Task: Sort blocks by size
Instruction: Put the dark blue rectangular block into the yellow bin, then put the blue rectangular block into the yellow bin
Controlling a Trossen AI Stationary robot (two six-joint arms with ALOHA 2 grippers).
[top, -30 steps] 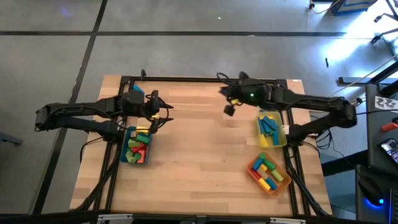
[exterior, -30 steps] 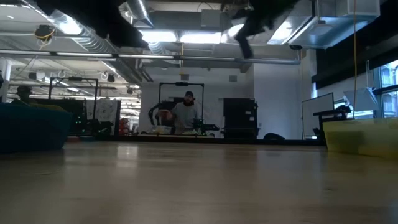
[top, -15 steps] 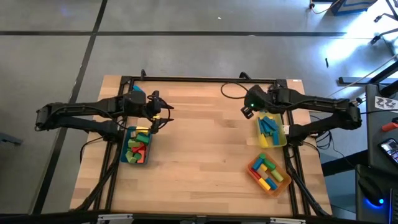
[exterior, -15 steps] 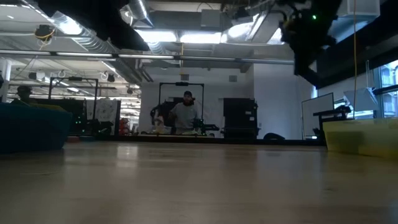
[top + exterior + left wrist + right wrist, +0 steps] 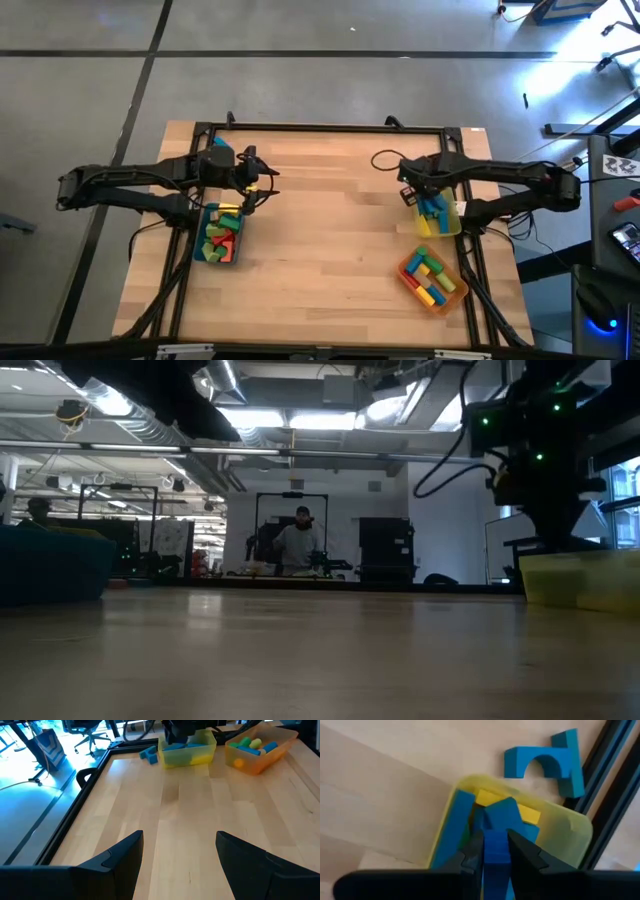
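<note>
At the left of the pale wooden table [image 5: 320,240], the left gripper [image 5: 262,186] hung with its two dark fingers spread wide apart and nothing between them, just beyond the far end of the shallow teal plastic tray [image 5: 221,236]. That tray lay just beside it, heaped with small red, green and yellow painted wooden blocks [image 5: 222,233].

Across the bare middle of the table, the right gripper [image 5: 494,851] stood right over the far end of the shallow yellow plastic tray [image 5: 455,222], its fingers pinched onto an upright blue wooden block [image 5: 496,855] above the other blue pieces packed in that tray. Two more blue pieces, an arch [image 5: 532,761] and a small block [image 5: 568,761], lay on the wood just outside the tray's far rim.

Nearer the front edge sat the shallow orange plastic tray [image 5: 405,277], filled with mixed coloured blocks [image 5: 431,277], well apart from both grippers.
</note>
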